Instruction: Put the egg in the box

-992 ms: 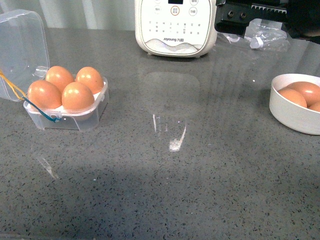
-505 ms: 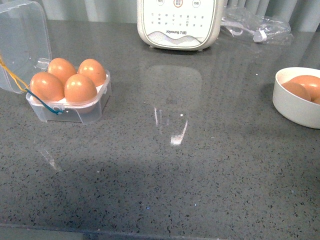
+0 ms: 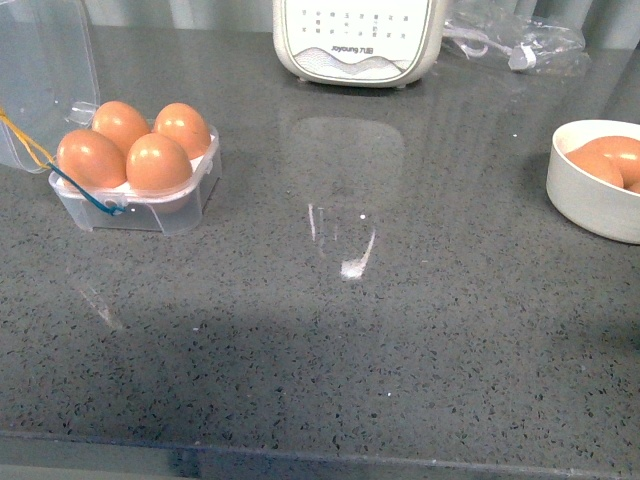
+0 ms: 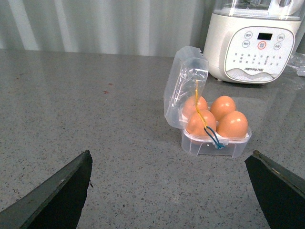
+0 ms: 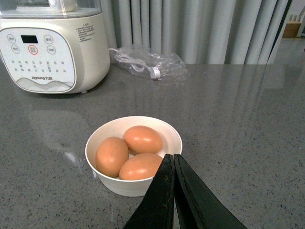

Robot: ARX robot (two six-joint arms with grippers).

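The clear plastic box (image 3: 135, 205) stands at the left of the grey counter, lid open, with several brown eggs (image 3: 158, 162) filling its cells. It also shows in the left wrist view (image 4: 214, 143), where blue and yellow cords hang over its front. My left gripper (image 4: 171, 191) is open and empty, well short of the box. My right gripper (image 5: 172, 160) is shut and empty, its tips just over the near rim of a white bowl (image 5: 143, 187) that holds three brown eggs (image 5: 143, 139). Neither gripper shows in the front view.
A white kitchen appliance (image 3: 355, 40) stands at the back of the counter, with a crumpled clear plastic bag (image 3: 515, 45) to its right. The white bowl (image 3: 590, 205) sits at the right edge of the front view.
The front view has tilted downward, so the box, bowl and appliance sit slightly higher in frame. Nothing on the counter has moved.
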